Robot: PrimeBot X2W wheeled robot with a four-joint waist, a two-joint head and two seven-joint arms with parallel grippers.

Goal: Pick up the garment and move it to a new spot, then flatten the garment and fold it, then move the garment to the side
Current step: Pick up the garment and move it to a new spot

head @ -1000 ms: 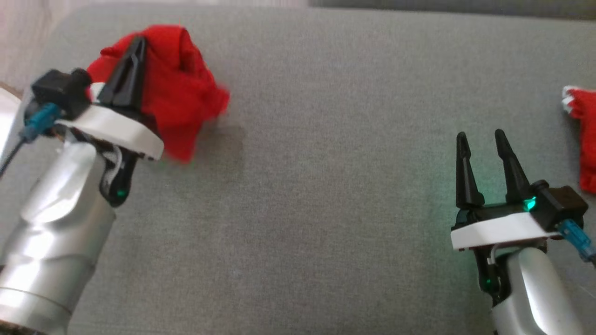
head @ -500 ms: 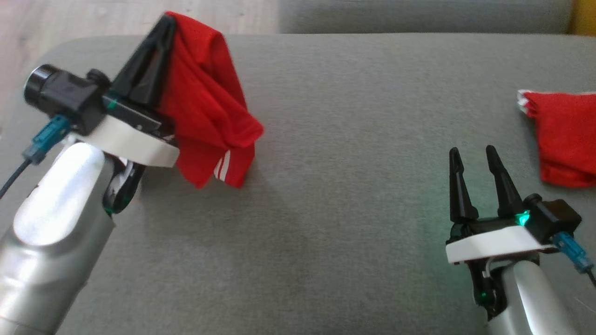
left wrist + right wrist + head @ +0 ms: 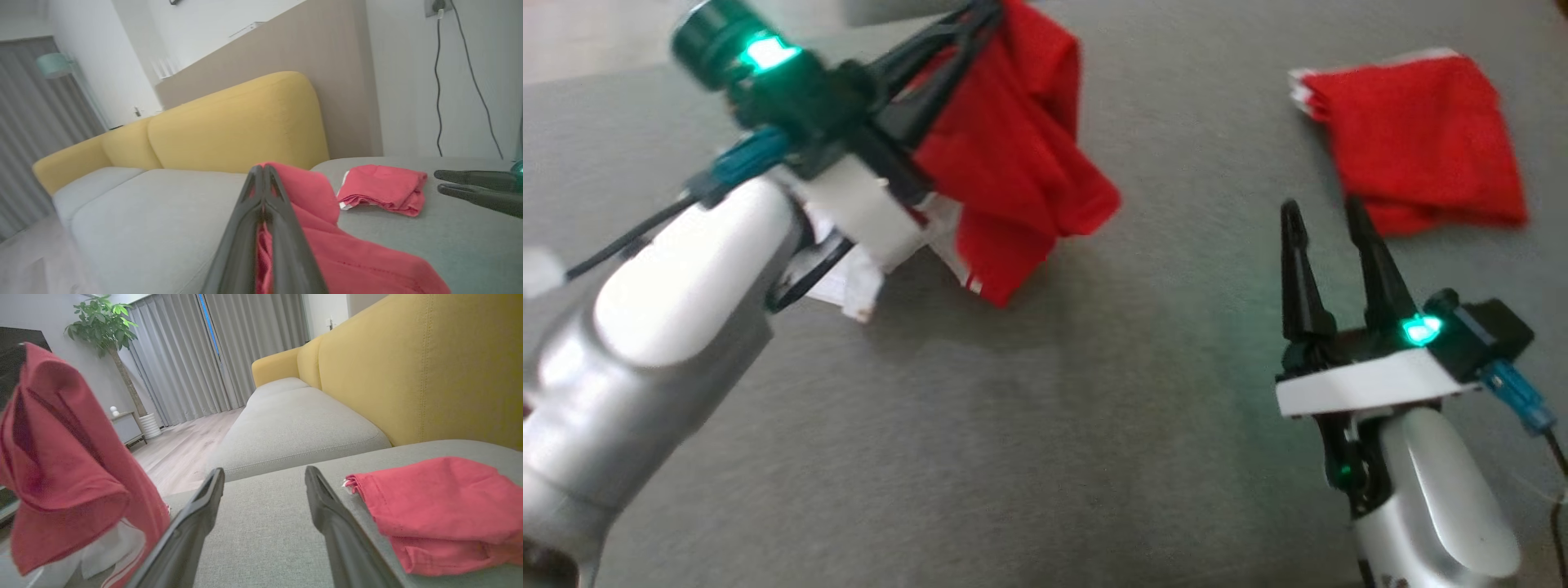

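garment (image 3: 1013,155), red with white trim, hangs bunched from the left gripper (image 3: 980,18), whose fingers are pressed together on an upper fold, over the far left of the grey sofa seat (image 3: 1054,425); whether its lowest corner touches the seat is unclear. the right gripper (image 3: 1323,211) hovers empty at the near right, fingers spread wide. just beyond it a second red cloth (image 3: 1413,139) lies folded on the seat.

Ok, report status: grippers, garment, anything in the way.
Left gripper shut on red garment, bunched, dangling over grey sofa cushion. Right gripper open, empty. Folded red garment lies beyond right gripper, touching neither.
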